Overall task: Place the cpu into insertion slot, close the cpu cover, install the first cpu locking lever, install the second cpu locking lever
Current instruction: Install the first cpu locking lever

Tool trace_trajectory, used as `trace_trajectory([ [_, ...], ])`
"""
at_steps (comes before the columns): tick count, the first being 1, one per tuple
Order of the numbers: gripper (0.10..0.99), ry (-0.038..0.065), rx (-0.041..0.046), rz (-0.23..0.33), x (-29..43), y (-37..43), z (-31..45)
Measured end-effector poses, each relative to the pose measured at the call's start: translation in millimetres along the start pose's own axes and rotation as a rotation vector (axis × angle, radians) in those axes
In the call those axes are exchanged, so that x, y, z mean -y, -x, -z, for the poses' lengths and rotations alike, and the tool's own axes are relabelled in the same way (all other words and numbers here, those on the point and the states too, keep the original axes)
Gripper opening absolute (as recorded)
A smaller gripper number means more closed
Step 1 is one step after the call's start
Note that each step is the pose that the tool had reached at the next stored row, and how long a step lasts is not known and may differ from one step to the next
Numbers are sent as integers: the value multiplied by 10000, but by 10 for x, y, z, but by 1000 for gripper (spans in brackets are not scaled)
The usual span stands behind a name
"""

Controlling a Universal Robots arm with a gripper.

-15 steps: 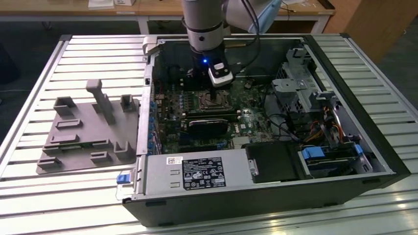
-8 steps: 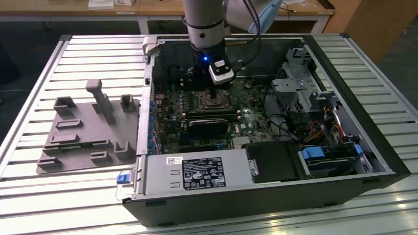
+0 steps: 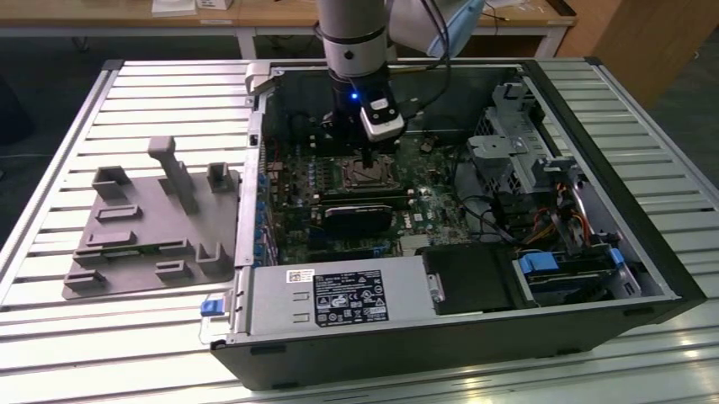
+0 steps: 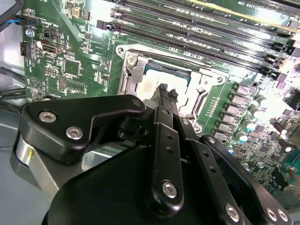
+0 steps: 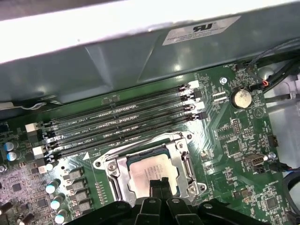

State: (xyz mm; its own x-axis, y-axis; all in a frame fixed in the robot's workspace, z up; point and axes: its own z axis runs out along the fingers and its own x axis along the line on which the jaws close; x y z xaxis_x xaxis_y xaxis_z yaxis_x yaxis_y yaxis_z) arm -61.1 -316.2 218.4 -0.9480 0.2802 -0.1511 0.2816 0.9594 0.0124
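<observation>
While inside cpu cover edges — claw.

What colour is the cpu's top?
The cpu is dull silver-grey, clearest in the first wrist view.

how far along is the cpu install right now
Done: the cpu lies in the insertion slot, and the cpu cover looks closed around it. In hand: the gripper, shut and empty, sits just over the cpu. Left: the locking levers; one lever rod runs along the socket, latched or not I cannot tell.
</observation>
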Motion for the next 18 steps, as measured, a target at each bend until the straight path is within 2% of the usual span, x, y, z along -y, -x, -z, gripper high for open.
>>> trace_trajectory([
  [3,106,-19,-3,5,-2,4,0],
  [4,106,-33,-49,6,-6,19,-3],
  [6,106,-83,-226,15,-16,54,-8],
  [8,106,-154,-440,29,-25,85,-14],
  [10,106,-248,-649,62,-33,111,-20],
  [12,106,-346,-817,106,-40,135,-25],
  [18,106,-429,-1134,321,-64,213,-49],
])
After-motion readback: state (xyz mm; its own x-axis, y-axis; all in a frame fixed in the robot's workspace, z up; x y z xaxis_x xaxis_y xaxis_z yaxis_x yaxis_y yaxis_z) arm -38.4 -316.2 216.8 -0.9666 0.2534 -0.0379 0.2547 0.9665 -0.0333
